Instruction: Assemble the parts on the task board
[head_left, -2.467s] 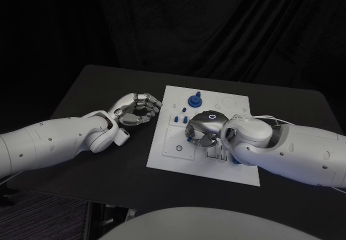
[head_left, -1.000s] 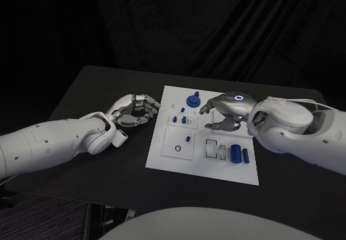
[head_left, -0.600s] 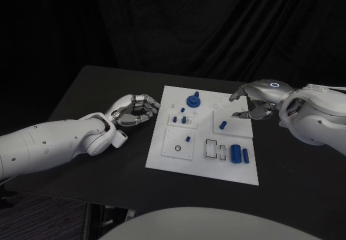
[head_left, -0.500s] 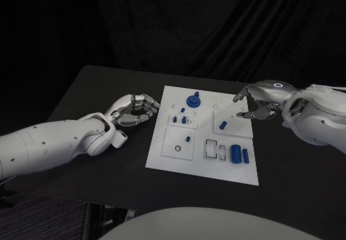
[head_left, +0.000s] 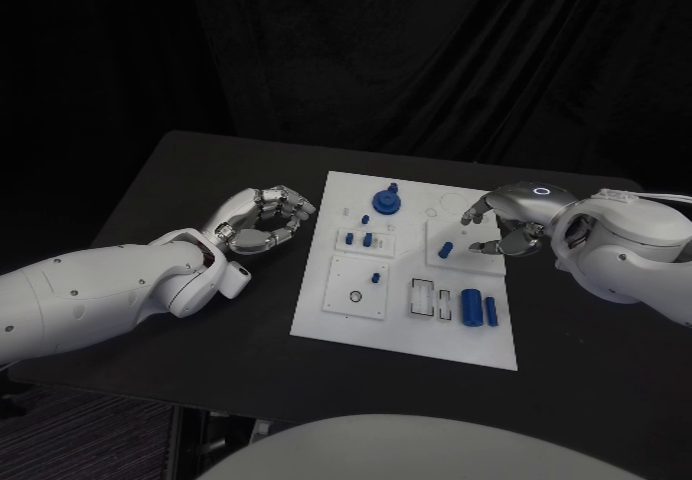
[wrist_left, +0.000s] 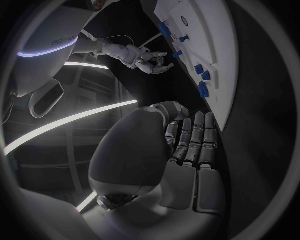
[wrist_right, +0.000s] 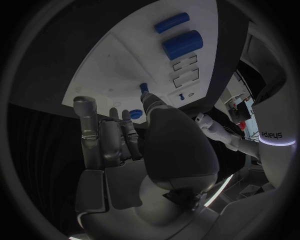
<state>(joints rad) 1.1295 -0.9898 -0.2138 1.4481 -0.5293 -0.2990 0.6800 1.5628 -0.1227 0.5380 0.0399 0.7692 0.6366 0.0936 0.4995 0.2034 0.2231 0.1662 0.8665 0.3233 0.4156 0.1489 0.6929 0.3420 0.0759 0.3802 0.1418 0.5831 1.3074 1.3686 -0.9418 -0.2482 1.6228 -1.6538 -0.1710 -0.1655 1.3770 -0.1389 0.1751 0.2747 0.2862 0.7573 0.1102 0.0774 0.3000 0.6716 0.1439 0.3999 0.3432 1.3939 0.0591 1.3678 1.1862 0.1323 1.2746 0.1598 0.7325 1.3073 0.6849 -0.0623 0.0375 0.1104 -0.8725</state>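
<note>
the left hand (head_left: 268, 222) hovers above the black table (head_left: 173, 180) just beside the task board (head_left: 389, 335), its fingers curled in and grasping nothing. on the board, left to right, stand small blue pegs (head_left: 361, 239), a knobbed blue part (head_left: 388, 201), a short peg (head_left: 446, 250) lying in the upper right panel, and two blue cylinders (head_left: 480, 308) near the bottom. the right hand (head_left: 508, 228) hovers at the board's right edge near that short peg, fingers apart and holding nothing.

the likely risk: if the right hand reaches in from this angle, its spread fingers could knock the loose peg so it rolls off its panel, or shove the board itself.

the head view gives the whole layout; the right wrist view shows the cylinders (wrist_right: 177, 36) and the empty rectangular slots (wrist_right: 185, 71) close up, and the left wrist view shows the board edge-on with the right hand (wrist_left: 150, 61) beyond it.
</note>
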